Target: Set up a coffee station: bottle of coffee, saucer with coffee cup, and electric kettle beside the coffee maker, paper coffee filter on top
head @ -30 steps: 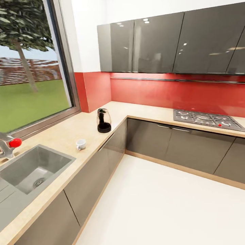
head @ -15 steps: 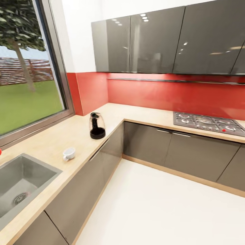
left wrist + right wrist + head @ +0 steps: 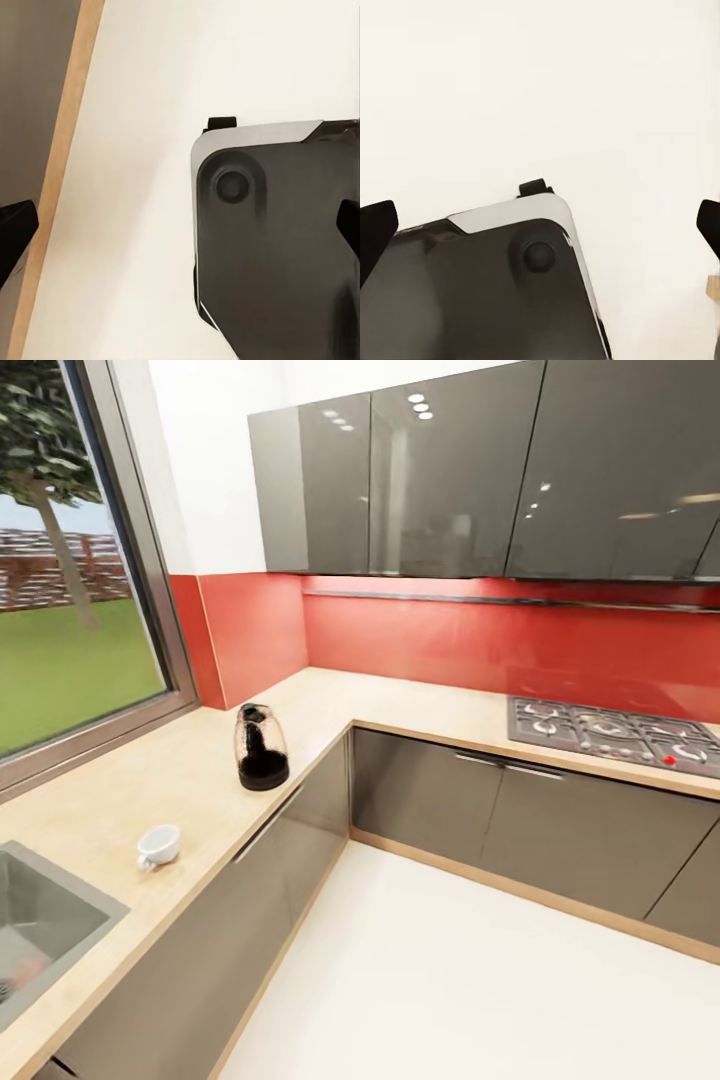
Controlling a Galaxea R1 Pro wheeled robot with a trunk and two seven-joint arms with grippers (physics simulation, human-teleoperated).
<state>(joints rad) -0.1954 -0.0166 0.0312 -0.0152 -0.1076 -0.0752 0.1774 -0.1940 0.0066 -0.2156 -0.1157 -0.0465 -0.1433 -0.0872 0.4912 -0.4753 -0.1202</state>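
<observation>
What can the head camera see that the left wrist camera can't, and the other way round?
Head camera: the electric kettle and the coffee cup on the kitchen countertop, plus a sink, stove and window. Left wrist camera: the left gripper, fingertips wide apart, with the robot's dark base beyond it. Both: the white floor and a tan strip along the grey cabinet fronts.
</observation>
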